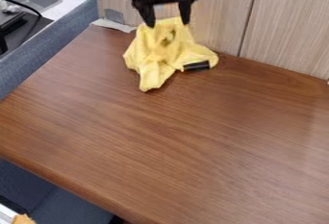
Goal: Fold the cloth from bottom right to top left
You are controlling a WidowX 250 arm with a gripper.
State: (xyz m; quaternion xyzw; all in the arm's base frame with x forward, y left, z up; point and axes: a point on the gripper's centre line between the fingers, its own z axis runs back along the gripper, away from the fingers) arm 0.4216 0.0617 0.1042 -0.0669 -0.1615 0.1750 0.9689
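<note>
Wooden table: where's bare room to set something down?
Biggest free patch: the table from below the yellow cloth to the near edge. Also free: right of the cloth and the small black object, along the wood panel, and a smaller patch left of the cloth. Crowded: the far end, with cloth, black object and the gripper.

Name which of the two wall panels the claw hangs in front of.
The left panel, as seen in the view: the claw and cloth are both before it, left of the dark seam. The right panel lies beyond that seam.
</note>
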